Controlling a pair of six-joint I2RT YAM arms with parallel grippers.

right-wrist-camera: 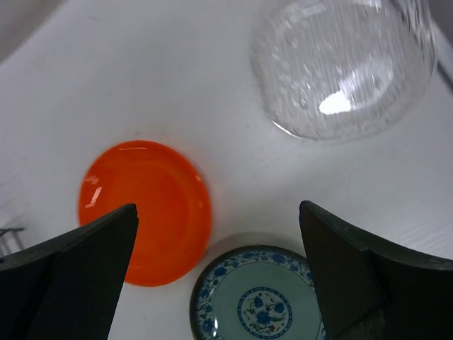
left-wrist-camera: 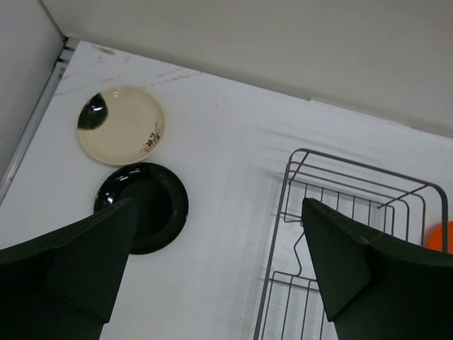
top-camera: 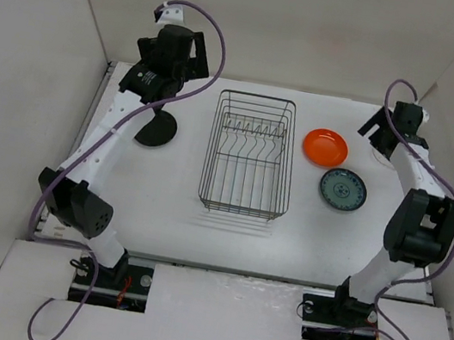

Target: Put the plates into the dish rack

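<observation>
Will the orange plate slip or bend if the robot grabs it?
Probably slippery: the orange plate looks glossy, with bright glints near its rim. It likely won't bend; it keeps a firm round shape. Lying flat on the table, it probably won't roll.

robot lab cell | white enclosure walls (top-camera: 36,59) | 2 arms (top-camera: 96,146) bolted to table (top-camera: 168,208)

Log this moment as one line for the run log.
rack: empty | orange plate, teal plate: right of rack | black plate, cream plate: left of rack | left pincer: open | right pincer: open
</observation>
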